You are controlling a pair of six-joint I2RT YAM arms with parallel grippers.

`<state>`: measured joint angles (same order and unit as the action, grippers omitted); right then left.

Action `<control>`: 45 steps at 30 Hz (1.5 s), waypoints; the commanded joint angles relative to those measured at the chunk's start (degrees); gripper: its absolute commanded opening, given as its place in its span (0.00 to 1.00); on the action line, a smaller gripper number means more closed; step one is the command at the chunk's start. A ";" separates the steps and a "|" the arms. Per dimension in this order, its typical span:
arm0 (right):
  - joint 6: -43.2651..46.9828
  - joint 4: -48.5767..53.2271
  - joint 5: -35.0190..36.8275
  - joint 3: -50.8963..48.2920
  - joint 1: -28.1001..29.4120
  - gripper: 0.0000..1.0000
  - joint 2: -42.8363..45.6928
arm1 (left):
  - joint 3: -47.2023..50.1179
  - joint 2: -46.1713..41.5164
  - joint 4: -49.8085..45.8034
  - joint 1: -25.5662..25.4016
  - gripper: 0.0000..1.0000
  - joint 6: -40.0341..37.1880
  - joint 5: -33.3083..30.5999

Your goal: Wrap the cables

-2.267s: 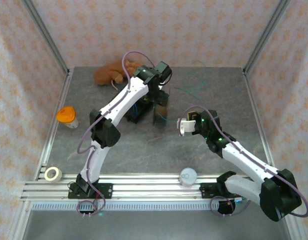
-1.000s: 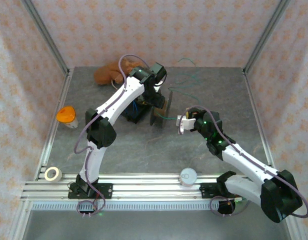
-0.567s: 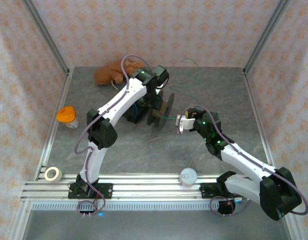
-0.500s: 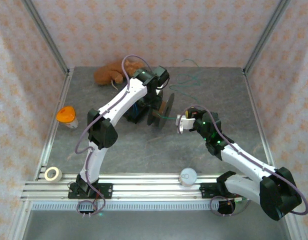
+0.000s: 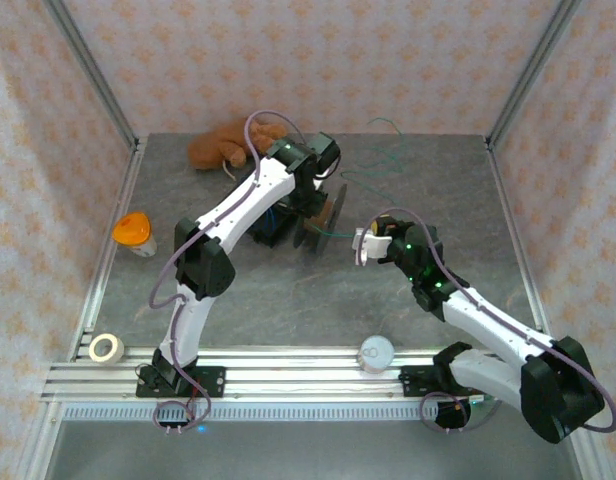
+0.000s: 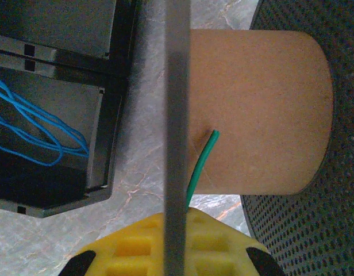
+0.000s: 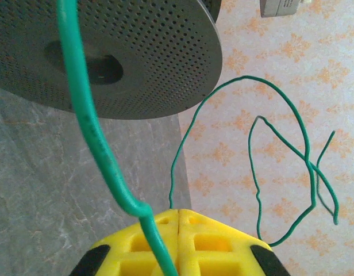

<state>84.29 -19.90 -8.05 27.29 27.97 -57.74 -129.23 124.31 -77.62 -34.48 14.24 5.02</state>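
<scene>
Green cable [image 7: 85,115]: the free end sits against the cardboard core [image 6: 257,109] of the spool [image 5: 323,215], between the flanges, with no turns on it yet. From there it runs to your right gripper [image 7: 178,215], whose fingers are pinched together on it. The slack loops off toward the back wall [image 7: 269,86].

Change in the last second: left gripper [image 6: 176,224] went from wide open to clamped on the edge of the near flange [image 6: 177,86]. Right gripper stayed shut but rose and turned a little.

So the spool is now pinned and the cable is in hand. Looks like you're set for the first turn. Watch the end: nothing fixes it to the core, so it could slip out. Blue cable [image 6: 33,126] lies loose in the black box [image 6: 62,29], not started.
</scene>
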 commanded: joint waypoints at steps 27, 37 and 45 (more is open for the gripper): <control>-53.18 13.58 7.52 8.64 10.97 0.20 -8.63 | 31.56 -37.11 37.70 16.06 0.00 23.36 18.53; -65.85 16.21 -1.16 13.02 10.98 0.99 -1.69 | 36.23 -40.07 39.09 16.13 0.00 17.64 11.50; -81.66 26.74 8.31 17.83 10.01 0.99 -0.73 | 39.75 -41.78 39.74 16.17 0.00 18.74 9.27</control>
<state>10.68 0.03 -4.89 43.13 38.41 -56.18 -90.21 85.47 -42.83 -18.37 33.30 16.51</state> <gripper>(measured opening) 0.993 0.058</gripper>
